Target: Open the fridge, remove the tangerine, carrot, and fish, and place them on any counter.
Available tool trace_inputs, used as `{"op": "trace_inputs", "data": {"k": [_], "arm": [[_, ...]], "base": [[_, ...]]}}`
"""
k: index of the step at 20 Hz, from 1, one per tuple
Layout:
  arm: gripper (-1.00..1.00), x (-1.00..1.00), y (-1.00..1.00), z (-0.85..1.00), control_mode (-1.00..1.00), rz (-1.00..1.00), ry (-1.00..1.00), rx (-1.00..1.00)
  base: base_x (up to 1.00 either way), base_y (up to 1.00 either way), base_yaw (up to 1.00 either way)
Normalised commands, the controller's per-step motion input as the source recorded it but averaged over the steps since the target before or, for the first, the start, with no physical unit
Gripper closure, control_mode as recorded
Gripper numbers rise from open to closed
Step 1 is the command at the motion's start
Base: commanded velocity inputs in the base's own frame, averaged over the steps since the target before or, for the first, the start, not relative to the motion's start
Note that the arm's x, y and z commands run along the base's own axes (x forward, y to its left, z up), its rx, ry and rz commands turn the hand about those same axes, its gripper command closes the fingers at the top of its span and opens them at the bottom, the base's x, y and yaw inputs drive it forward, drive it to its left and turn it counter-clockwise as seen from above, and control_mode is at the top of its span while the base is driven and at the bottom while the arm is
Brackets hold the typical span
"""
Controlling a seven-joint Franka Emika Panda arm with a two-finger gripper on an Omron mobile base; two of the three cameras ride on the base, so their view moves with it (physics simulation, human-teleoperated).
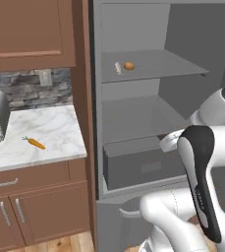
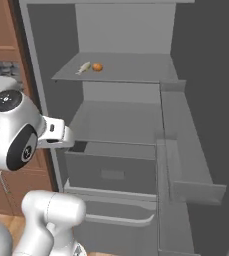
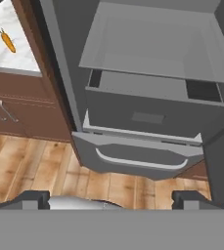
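While arm is folding low before fridge [image 2: 126,30], claw [image 3: 111,197] is pointing down toward floor and lower drawers, 2 fingertips [image 3: 34,197] standing wide apart, gripping nothing. Fridge is standing open, grey shelves showing, door swung to claw's right. Tangerine [image 1: 129,66] is sitting on upper shelf, well above claw, fish [image 1: 118,68] lying just beside it, pale and slim. Carrot [image 1: 35,143] is lying on counter [image 1: 55,125], up and left of claw, orange with green top.
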Motion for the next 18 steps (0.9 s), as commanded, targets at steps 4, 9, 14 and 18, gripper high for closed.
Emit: {"op": "trace_inputs", "data": {"k": [4, 9, 14, 18], "arm": [[-1.0, 0.0, 0.0, 0.0, 1.0, 0.0, 0.0, 0.0], [-1.0, 0.0, 0.0, 0.0, 1.0, 0.0, 0.0, 0.0], [-1.0, 0.0, 0.0, 0.0, 1.0, 0.0, 0.0, 0.0], [-1.0, 0.0, 0.0, 0.0, 1.0, 0.0, 0.0, 0.0]], "base": [[0.55, -0.09, 0.09], [0.77, -0.52, 0.09], [0.41, -0.45, 0.04], [0.17, -0.02, 0.0]]}}
